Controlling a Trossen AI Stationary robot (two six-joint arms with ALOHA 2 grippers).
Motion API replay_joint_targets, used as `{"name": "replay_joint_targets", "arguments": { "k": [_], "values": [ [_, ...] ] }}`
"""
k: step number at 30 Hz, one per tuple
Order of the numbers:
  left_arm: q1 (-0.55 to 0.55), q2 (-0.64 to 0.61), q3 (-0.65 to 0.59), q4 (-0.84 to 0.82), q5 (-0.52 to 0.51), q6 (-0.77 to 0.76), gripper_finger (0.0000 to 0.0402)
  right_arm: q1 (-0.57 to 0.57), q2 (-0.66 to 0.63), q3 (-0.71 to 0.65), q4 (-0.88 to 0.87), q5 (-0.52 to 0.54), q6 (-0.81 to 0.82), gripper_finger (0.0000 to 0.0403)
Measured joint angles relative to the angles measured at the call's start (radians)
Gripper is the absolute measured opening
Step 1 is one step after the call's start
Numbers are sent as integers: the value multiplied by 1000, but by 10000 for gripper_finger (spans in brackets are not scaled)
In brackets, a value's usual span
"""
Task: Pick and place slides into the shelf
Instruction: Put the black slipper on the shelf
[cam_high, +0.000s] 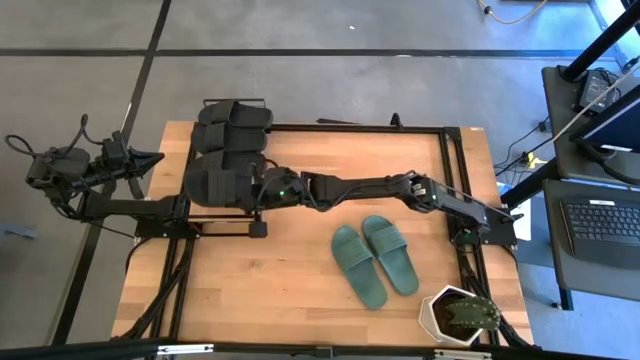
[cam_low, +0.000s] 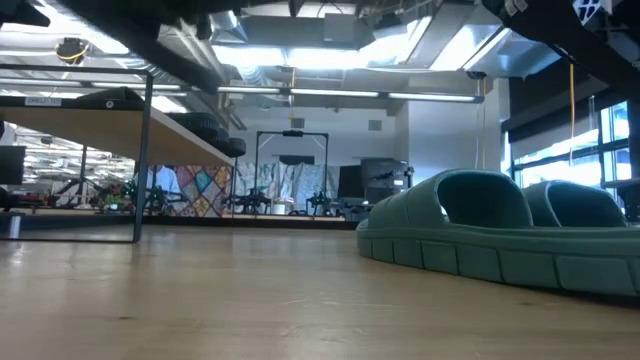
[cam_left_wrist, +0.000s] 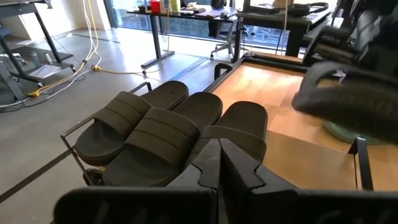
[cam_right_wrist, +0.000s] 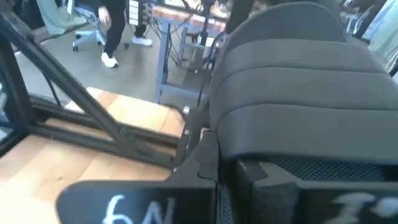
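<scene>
Seen from above, the left gripper (cam_high: 152, 158) waits past the left edge of the light wooden tabletop (cam_high: 270, 290), its two dark fingers (cam_left_wrist: 239, 168) pressed together with nothing between them. Just right of it stands the shelf (cam_high: 190, 150), a small rack with a thin black metal frame, its top board covered by black open-toe rubber slides (cam_left_wrist: 149, 134) with wide ribbed straps, lying side by side. The right arm reaches leftward across the table, and the right gripper (cam_high: 262, 188) sits at the shelf's near corner, clamped on a further black slide (cam_high: 218, 182) that lies over the shelf. Right of centre, the teal-green pair of rubber slides (cam_high: 375, 258) rests on the bare table, the two touching along their inner edges. At the lower right corner stands a white pot holding a green cactus (cam_high: 460, 316).
</scene>
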Motion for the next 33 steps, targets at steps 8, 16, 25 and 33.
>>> {"name": "replay_joint_targets", "arguments": {
  "k": [8, 16, 25, 33],
  "values": [
    [0, 0, 0, 0, 0, 0, 0, -5, 37, 0, -4, -10, 76, 11],
    [0, 0, 0, 0, -1, 0, 0, -30, 42, 0, -40, -79, 148, 11],
    [0, 0, 0, 0, -1, 0, 0, -36, 58, 0, -81, -87, 182, 11],
    [0, 0, 0, 0, -1, 0, 0, -36, 65, -6, -92, -88, 204, 11]
  ]
}}
